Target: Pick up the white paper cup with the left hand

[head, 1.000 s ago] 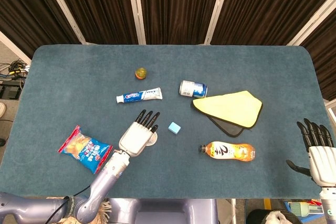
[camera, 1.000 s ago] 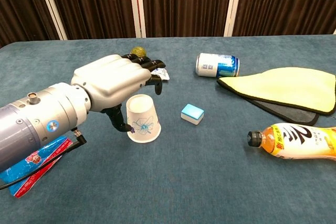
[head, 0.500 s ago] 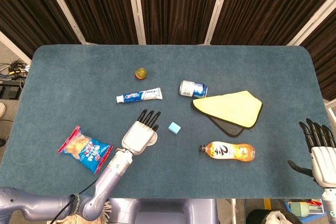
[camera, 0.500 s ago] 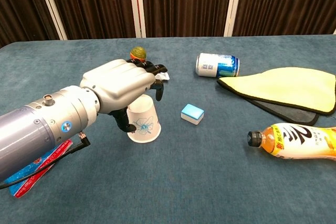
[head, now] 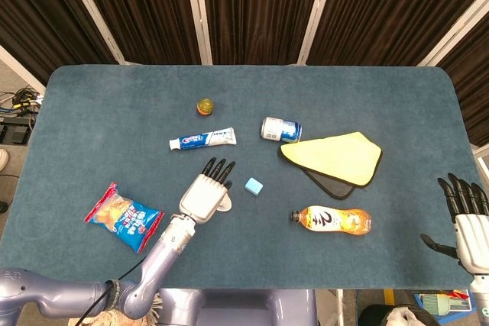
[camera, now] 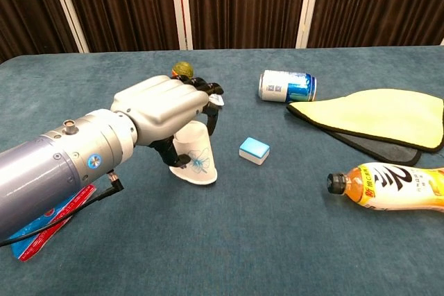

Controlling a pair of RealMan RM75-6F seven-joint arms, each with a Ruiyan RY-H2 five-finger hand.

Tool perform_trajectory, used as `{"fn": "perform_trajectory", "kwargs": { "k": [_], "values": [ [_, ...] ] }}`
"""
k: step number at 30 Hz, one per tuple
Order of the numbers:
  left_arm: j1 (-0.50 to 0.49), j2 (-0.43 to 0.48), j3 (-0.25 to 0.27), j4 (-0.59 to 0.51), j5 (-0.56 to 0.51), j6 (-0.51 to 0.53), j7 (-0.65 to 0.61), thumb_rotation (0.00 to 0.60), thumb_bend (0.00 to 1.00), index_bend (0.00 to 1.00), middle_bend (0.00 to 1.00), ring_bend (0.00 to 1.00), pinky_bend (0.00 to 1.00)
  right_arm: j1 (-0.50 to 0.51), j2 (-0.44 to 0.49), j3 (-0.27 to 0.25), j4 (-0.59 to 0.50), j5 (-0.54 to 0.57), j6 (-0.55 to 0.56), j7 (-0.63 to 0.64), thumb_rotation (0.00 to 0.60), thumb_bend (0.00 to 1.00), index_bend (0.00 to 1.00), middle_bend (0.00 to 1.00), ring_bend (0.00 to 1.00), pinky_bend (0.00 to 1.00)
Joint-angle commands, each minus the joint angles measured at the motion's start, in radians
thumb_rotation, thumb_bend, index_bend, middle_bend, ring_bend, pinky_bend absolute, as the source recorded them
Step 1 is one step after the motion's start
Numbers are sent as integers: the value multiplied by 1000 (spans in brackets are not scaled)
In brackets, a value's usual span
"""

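Note:
The white paper cup [camera: 197, 159], printed with a blue flower, stands upside down and tilts on the blue table, its left rim raised. My left hand [camera: 163, 107] lies over it, thumb against the cup's near left side and fingers wrapped down its far side, gripping it. From the head view only a sliver of the cup [head: 225, 204] shows beside the left hand [head: 205, 193]. My right hand [head: 467, 217] hangs off the table's front right corner with its fingers spread, holding nothing.
A small blue block [camera: 254, 150] lies just right of the cup. Behind the hand sit a toothpaste tube [head: 202, 140] and a yellow ball [camera: 182, 68]. A can [camera: 286, 86], yellow cloth [camera: 374, 117] and orange bottle [camera: 392, 186] lie to the right. A snack bag [head: 124, 217] lies left.
The left hand has moved forward over the cup and closed around it; the cup now tilts where it stood flat before. The right hand has shifted slightly to the right.

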Motion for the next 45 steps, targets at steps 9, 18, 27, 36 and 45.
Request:
{"fn": "perform_trajectory", "kwargs": {
  "k": [9,18,27,36,45],
  "values": [
    [-57,-34,-59,57,95,19,-115,600,337,417,40,0,73,9,4,-4,-3,5,-28,8,600,18,0,0,0,0],
    [-132,-123,-85,259,123,-28,-195,600,333,398,45,0,73,14,15,1,-2,8,-35,33,600,18,0,0,0,0],
    [-188,-214,-85,389,127,-89,-263,600,333,400,49,0,73,15,16,1,0,5,-36,37,600,19,0,0,0,0],
    [-230,-281,-97,517,105,-136,-286,600,283,373,46,0,73,8,24,6,1,11,-23,54,600,19,0,0,0,0],
    [-225,-274,-102,493,98,-125,-306,600,105,0,0,0,122,9,20,3,2,11,-28,42,600,20,0,0,0,0]
  ]
}}
